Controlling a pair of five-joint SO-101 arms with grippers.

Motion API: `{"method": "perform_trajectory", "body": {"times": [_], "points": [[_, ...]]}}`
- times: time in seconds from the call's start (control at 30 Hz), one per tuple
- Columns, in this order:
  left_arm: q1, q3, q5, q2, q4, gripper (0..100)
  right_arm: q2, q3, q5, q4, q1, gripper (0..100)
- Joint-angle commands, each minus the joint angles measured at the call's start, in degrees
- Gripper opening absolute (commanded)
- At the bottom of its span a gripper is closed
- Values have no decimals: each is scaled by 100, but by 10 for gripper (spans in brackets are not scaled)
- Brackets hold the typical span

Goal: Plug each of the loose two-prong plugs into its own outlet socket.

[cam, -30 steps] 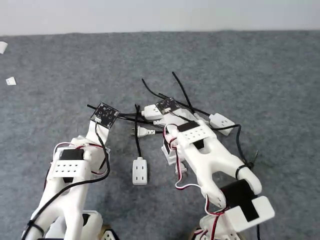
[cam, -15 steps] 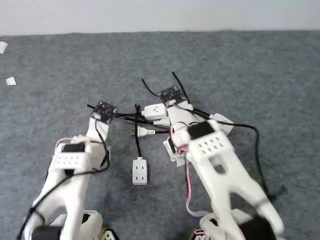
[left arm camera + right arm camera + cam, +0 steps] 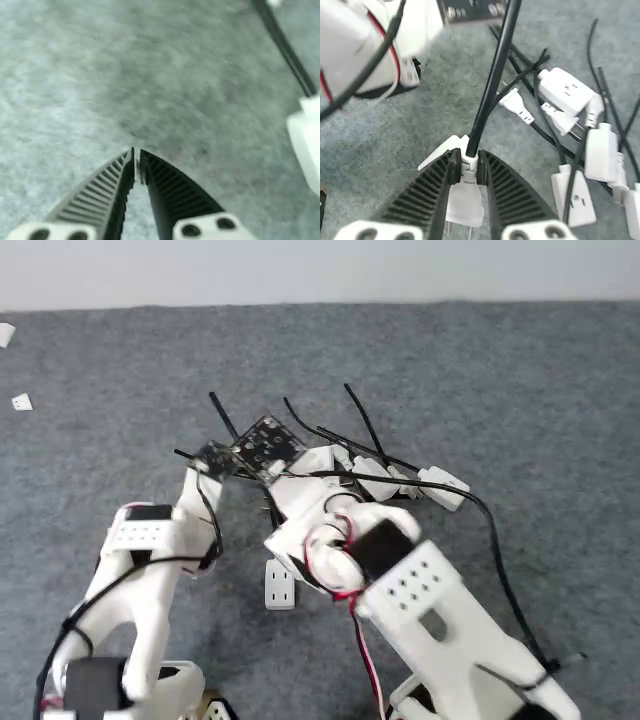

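Right gripper point(image 3: 468, 162) pinches one white plug point(image 3: 464, 200), well apart from the outlet socket point(image 3: 566, 91). Left gripper point(image 3: 136, 155) is pressed together, empty. By the look of it, nothing is plugged in yet.

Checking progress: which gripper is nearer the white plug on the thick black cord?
Right. The right gripper grips the plug; the left gripper is shut over carpet, apart from it.

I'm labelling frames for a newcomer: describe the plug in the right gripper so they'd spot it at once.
Over the grey carpet, beside the tangle of black cords, the right gripper is shut on a white two-prong plug whose thick black cord runs out past the fingertips. The other white plugs lie loose on the carpet.
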Motion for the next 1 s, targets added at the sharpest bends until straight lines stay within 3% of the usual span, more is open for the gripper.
{"method": "perform_trajectory", "body": {"times": [0.0,0.5,0.83,0.97], "points": [[114,215,-211,-571,-264,12,338,-255,18,-251,-110,8],[185,479,-536,-914,-132,12,532,202,-149,-963,-391,8],[545,2035,-695,-3499,-396,12,532,290,-255,-1130,-207,8],[484,2167,-167,-3701,-747,12,532,325,-457,-1130,-207,8]]}}
